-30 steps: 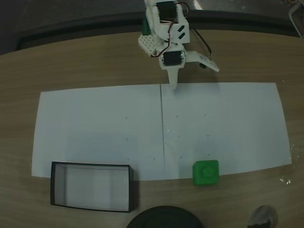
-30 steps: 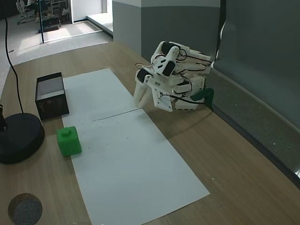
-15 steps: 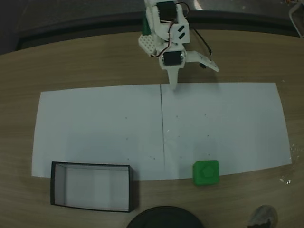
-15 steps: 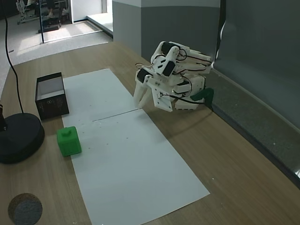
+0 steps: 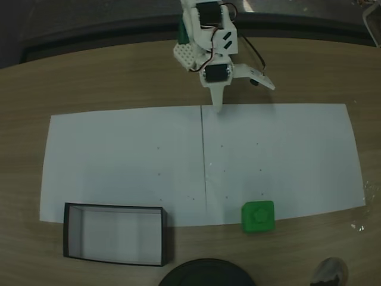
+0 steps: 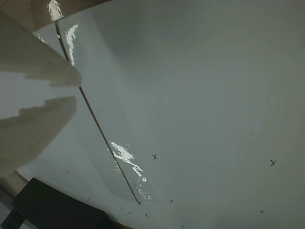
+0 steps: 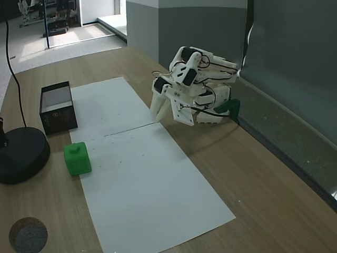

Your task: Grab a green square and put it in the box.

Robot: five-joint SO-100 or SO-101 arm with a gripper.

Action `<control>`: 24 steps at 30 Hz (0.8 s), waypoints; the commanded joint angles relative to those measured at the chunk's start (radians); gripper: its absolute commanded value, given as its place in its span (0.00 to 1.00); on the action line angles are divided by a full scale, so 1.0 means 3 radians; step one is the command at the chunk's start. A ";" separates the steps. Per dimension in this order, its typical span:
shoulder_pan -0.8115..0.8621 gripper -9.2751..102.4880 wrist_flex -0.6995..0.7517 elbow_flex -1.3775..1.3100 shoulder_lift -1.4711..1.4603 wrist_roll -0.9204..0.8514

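The green square (image 5: 258, 217) (image 7: 77, 158) stands at the near edge of the white paper sheet (image 5: 119, 161), right of the paper's seam in the top-down fixed view. The box (image 5: 113, 207) (image 7: 57, 108), black-walled with a pale floor, sits on the wood at the sheet's near left, holding nothing. My gripper (image 5: 217, 106) (image 7: 158, 112) (image 6: 76, 91) rests folded at the far edge of the paper, tip down near the seam, far from both. Its white fingers (image 6: 33, 62) lie almost together, and nothing is between them.
A round black disc (image 5: 205, 273) (image 7: 21, 155) sits on the table near the box and the square. A small grey round patch (image 5: 329, 273) (image 7: 27, 234) lies at the near corner. A dark straight-edged shape (image 6: 57, 210) fills the wrist view's lower left.
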 commanded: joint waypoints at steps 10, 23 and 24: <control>0.0527 0.14 -0.0977 -0.0020 0.0082 -0.0368; -0.0174 0.38 -0.0767 -0.1677 -0.1161 -0.0291; -0.0261 0.39 -0.0736 -0.1892 -0.1437 -0.0240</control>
